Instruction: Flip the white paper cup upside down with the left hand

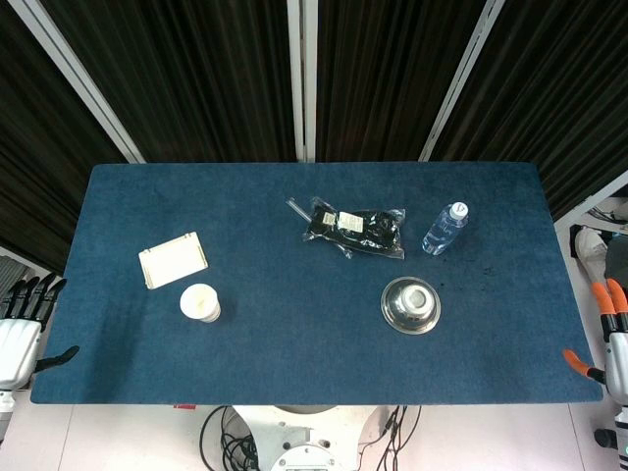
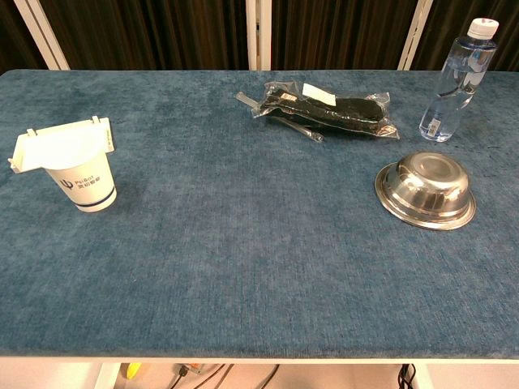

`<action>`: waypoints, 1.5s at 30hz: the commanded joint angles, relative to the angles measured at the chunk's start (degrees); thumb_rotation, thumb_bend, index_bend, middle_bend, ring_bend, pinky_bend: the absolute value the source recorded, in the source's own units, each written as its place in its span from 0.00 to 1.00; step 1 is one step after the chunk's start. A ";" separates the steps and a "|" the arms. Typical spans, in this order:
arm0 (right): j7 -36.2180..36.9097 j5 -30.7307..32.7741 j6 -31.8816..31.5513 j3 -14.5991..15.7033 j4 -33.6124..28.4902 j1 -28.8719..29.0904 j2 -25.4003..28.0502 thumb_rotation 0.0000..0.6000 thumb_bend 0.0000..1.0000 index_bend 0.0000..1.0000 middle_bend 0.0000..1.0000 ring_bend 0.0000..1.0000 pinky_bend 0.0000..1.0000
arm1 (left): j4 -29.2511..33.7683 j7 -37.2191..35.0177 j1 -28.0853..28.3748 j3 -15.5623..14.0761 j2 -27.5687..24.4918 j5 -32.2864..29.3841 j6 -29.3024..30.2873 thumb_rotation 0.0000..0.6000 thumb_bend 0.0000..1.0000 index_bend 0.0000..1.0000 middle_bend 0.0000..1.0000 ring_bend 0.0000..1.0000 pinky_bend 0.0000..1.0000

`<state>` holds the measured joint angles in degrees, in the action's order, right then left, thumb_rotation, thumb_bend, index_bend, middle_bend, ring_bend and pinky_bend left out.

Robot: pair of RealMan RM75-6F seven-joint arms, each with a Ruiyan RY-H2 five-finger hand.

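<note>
The white paper cup (image 1: 200, 302) (image 2: 83, 180) stands upright on the blue table, mouth up, with a dark printed logo on its side. It sits at the left front, just in front of a flat white box. My left hand (image 1: 24, 324) hangs off the table's left edge, well left of the cup, fingers spread and holding nothing. My right hand (image 1: 606, 334) is off the right edge, orange-tipped fingers apart and empty. Neither hand shows in the chest view.
A flat white box (image 1: 173, 260) (image 2: 58, 143) lies right behind the cup. A black package in clear plastic (image 1: 355, 228) (image 2: 324, 108) lies mid-back. A water bottle (image 1: 444, 228) (image 2: 456, 81) and an upturned steel bowl (image 1: 410, 304) (image 2: 425, 189) sit at the right.
</note>
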<state>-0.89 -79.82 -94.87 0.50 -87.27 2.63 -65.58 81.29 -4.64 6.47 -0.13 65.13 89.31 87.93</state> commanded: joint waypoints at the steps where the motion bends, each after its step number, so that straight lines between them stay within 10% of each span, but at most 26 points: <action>1: -0.70 -0.41 0.62 -0.58 -0.48 0.13 0.00 1.00 0.00 0.00 0.00 0.00 0.00 | -0.52 -0.57 -0.06 0.21 0.23 -0.05 0.01 1.00 0.00 0.00 0.00 0.00 0.02; 20: -1.32 -1.10 3.40 -2.64 -1.02 -0.96 0.74 1.00 0.00 0.00 0.00 0.00 0.00 | 6.61 4.60 4.68 1.07 -2.16 3.43 -5.01 1.00 0.04 0.00 0.00 0.00 0.02; 31: -0.61 -1.23 4.32 -4.04 -0.50 -1.13 1.29 1.00 0.00 0.00 0.00 0.00 0.00 | 25.17 30.50 16.60 4.49 -3.58 -2.23 -24.37 1.00 0.00 0.00 0.00 0.00 0.03; 45: 1.43 -0.23 5.66 -5.24 0.63 -1.67 1.50 1.00 0.01 0.00 0.00 0.00 0.00 | 24.28 56.99 27.15 5.39 8.14 -20.84 -32.60 1.00 0.00 0.01 0.00 0.00 0.02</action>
<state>0.54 -80.11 -89.25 -4.68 -86.70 0.99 -64.01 106.42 47.40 31.22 5.51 70.25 71.94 55.74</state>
